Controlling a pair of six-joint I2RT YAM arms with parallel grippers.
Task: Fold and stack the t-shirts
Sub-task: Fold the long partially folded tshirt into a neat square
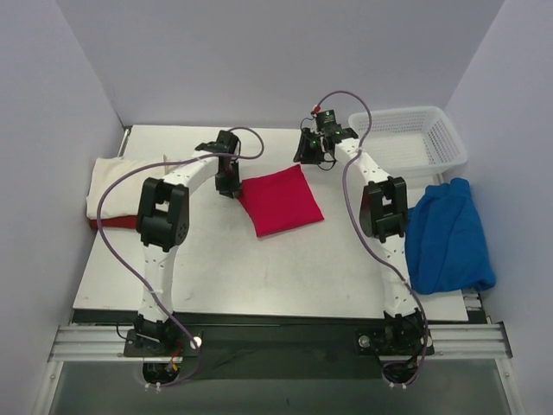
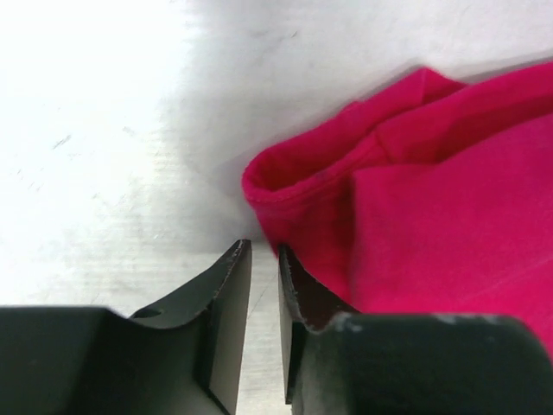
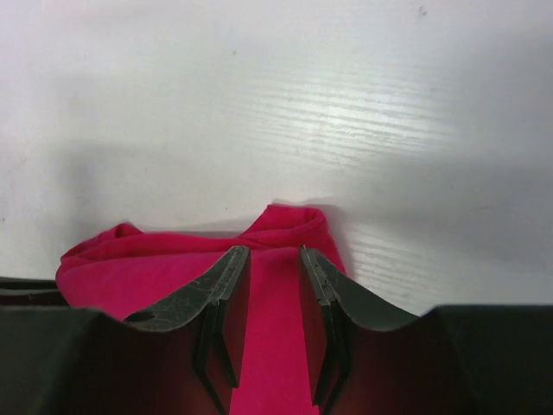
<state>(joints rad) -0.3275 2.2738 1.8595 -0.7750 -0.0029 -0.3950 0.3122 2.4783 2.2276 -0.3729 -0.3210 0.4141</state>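
A crimson red t-shirt (image 1: 281, 201) lies folded into a small square in the middle of the table. My left gripper (image 1: 230, 185) is low at its left corner; in the left wrist view the jaws (image 2: 264, 251) stand a narrow gap apart with bare table between them and the red cloth (image 2: 432, 199) just to their right. My right gripper (image 1: 312, 156) is at the shirt's far corner, open, with the red cloth (image 3: 130, 268) lying under and between the fingers. A cream t-shirt (image 1: 108, 183) lies at the left edge. A royal blue t-shirt (image 1: 448, 235) lies crumpled at the right edge.
A white lattice basket (image 1: 406, 138) stands at the back right, behind the blue shirt. A red strip (image 1: 111, 223) shows under the cream shirt's near edge. Grey walls close in the table on three sides.
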